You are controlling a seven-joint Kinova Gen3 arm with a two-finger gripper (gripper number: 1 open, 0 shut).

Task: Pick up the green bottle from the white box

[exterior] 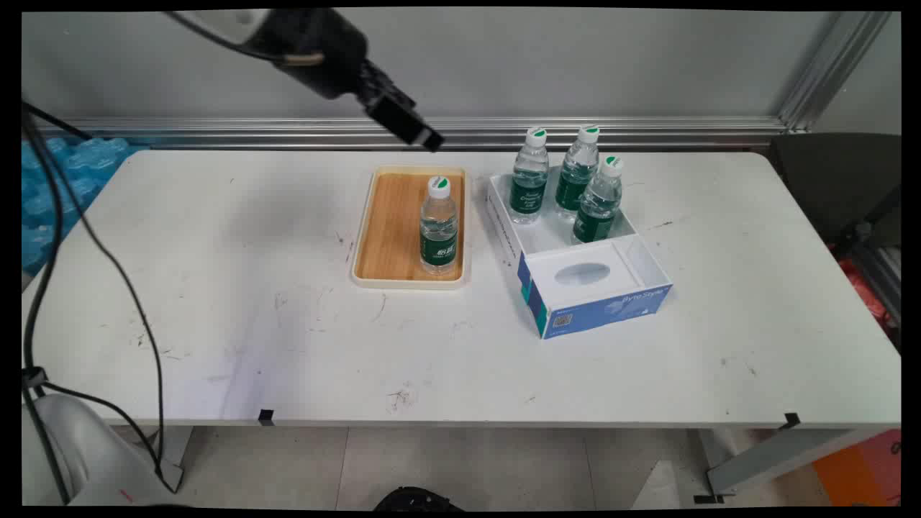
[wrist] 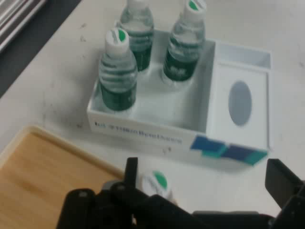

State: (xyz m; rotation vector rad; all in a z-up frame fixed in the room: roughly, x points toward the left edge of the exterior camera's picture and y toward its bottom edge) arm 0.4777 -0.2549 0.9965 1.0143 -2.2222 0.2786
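Note:
My gripper [exterior: 430, 142] hangs raised over the far edge of a wooden tray [exterior: 388, 230], its fingers open with nothing held. On the tray's right side stands a clear water bottle [exterior: 438, 226] with a green label and a white cap. In the hand view that bottle's cap [wrist: 156, 183] shows just below the open gripper [wrist: 205, 183], near the left finger [wrist: 131, 171], and the tray [wrist: 38, 176] lies at lower left. Right of the tray is a white and blue box [exterior: 604, 309] holding three more bottles [exterior: 530, 176] [exterior: 578, 173] [exterior: 599, 201], also visible from the hand [wrist: 117, 71] [wrist: 136, 28] [wrist: 183, 43].
The box [wrist: 143, 136] has a separate front compartment with an oval window [exterior: 583, 273]. Black cables [exterior: 108, 259] hang along the left. Blue bubbled sheeting [exterior: 65, 180] lies beyond the table's left end, a dark chair [exterior: 842, 180] beyond its right, and a metal rail [exterior: 647, 129] behind.

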